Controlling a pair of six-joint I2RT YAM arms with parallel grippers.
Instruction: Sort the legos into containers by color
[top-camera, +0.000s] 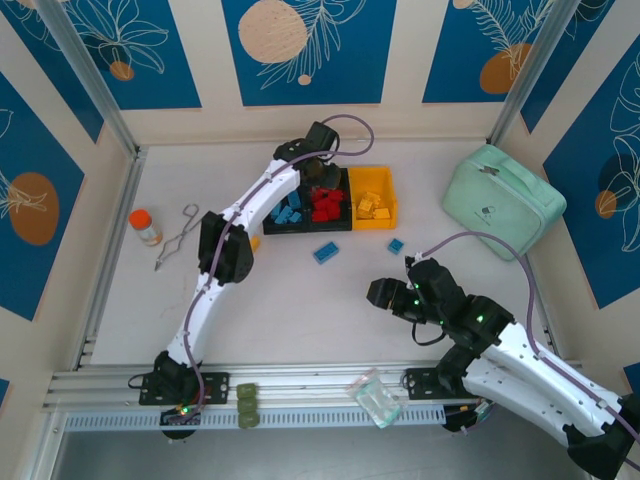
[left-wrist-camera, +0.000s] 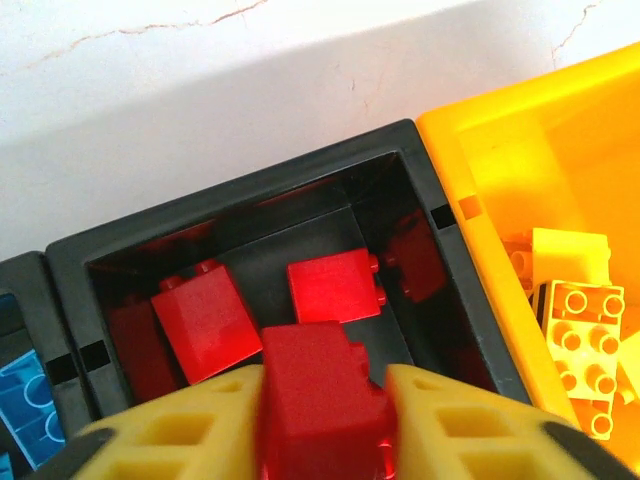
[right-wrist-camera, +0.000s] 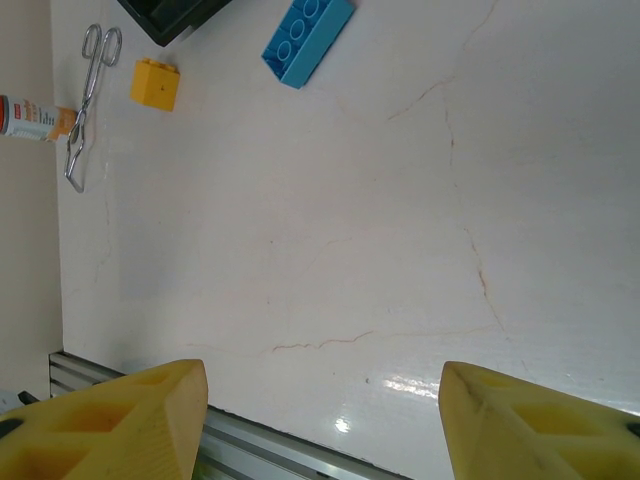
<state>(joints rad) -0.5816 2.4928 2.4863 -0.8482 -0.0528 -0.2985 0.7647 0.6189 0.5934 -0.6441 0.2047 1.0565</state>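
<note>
The three joined bins sit at the back middle of the table: a black one (top-camera: 272, 224) with blue bricks, a black middle bin (left-wrist-camera: 250, 195) with red bricks (left-wrist-camera: 205, 320), and a yellow bin (top-camera: 372, 181) with yellow bricks (left-wrist-camera: 580, 320). My left gripper (left-wrist-camera: 325, 385) hovers over the middle bin, shut on a red brick (left-wrist-camera: 315, 390). From above, the left gripper (top-camera: 320, 170) hangs at that bin's rear edge. My right gripper (right-wrist-camera: 322, 400) stands open over bare table, at the front right (top-camera: 385, 293). Loose on the table are a long blue brick (top-camera: 326, 252), a small blue brick (top-camera: 396, 245) and a yellow brick (right-wrist-camera: 155, 83).
A mint green pouch (top-camera: 503, 200) lies at the back right. At the left are an orange-capped bottle (top-camera: 146, 226) and metal forceps (top-camera: 177, 237). An olive green block (top-camera: 246, 405) and a clear plastic bag (top-camera: 373, 397) rest on the front rail.
</note>
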